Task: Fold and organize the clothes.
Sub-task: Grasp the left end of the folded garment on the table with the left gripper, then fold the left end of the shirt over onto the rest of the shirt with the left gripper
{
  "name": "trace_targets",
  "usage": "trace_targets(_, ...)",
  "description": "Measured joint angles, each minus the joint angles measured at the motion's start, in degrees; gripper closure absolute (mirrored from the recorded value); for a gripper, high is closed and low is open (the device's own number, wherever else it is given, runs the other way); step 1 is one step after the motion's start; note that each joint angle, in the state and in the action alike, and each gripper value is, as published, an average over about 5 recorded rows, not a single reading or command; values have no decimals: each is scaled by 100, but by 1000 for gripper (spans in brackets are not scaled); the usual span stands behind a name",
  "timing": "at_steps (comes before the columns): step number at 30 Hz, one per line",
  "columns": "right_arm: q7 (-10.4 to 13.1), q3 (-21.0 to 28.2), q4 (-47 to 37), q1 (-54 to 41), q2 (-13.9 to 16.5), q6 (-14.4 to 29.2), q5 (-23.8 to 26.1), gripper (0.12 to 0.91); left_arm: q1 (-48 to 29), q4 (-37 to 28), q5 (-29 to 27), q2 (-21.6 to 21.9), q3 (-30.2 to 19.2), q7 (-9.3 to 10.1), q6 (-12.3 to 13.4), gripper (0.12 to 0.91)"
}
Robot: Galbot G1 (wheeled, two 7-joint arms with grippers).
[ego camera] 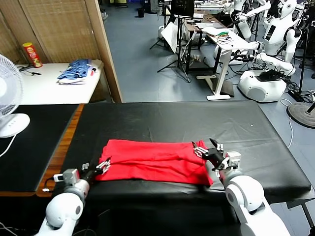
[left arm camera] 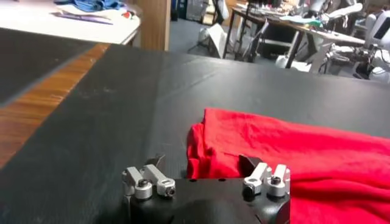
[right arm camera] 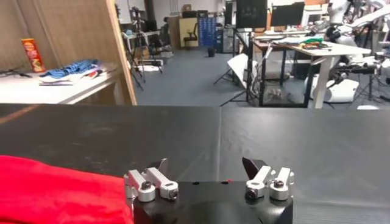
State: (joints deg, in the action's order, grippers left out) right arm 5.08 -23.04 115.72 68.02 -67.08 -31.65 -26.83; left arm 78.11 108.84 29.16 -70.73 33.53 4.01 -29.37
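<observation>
Hovering at the near left corner of the red T-shirt [ego camera: 153, 161], the left gripper [ego camera: 104, 166] has its fingers parted, and in its wrist view the tips frame the corner of the cloth without pinching it; whether one tip brushes the fabric cannot be told. The right gripper [ego camera: 207, 147] stands spread wide over the shirt's right edge, nothing between its fingers, and its own wrist view shows the red cloth off to one side with bare black surface ahead.

The shirt lies folded into a long flat band across the middle of the black table [ego camera: 256, 132], its long side running left to right, near the front edge. A strip of wooden trim [ego camera: 64, 147] borders the black mat on the left, with a white fan [ego camera: 9, 101] beyond it. Farther back on the left, a white table [ego camera: 49, 86] carries a blue bundle of garments [ego camera: 76, 70] and a red can [ego camera: 32, 54].
</observation>
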Motion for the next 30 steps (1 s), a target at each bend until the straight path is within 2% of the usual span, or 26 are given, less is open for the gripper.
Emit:
trace_targets(5, -26, 3, -17, -18, -21, 12, 15, 227, 87, 107, -201, -9, -29, -79, 48, 782)
trace_targets(8, -31, 9, -30, -36, -44, 15, 19, 227, 85, 207, -225, -8, -50, -74, -17, 875)
trace_targets(12, -44, 11, -36, -48, -56, 17, 21, 227, 57, 304, -286, 7, -66, -65, -103, 875)
trace_targets(15, -52, 11, -37, -54, -56, 17, 22, 227, 61, 321, -549, 45, -75, -76, -73, 880)
trace_targets(23, -39, -1, -21, -30, -65, 18, 24, 227, 179, 154, -2273, 414, 131, -119, 590, 880)
trace_targets(27, -33, 1, -1, -7, -88, 19, 24, 227, 307, 95, -2731, 795, 406, -114, 699, 880)
trace_targets(30, -27, 0, 9, 24, -122, 21, 28, 227, 420, 132, -2864, 1058, 592, -79, 662, 880)
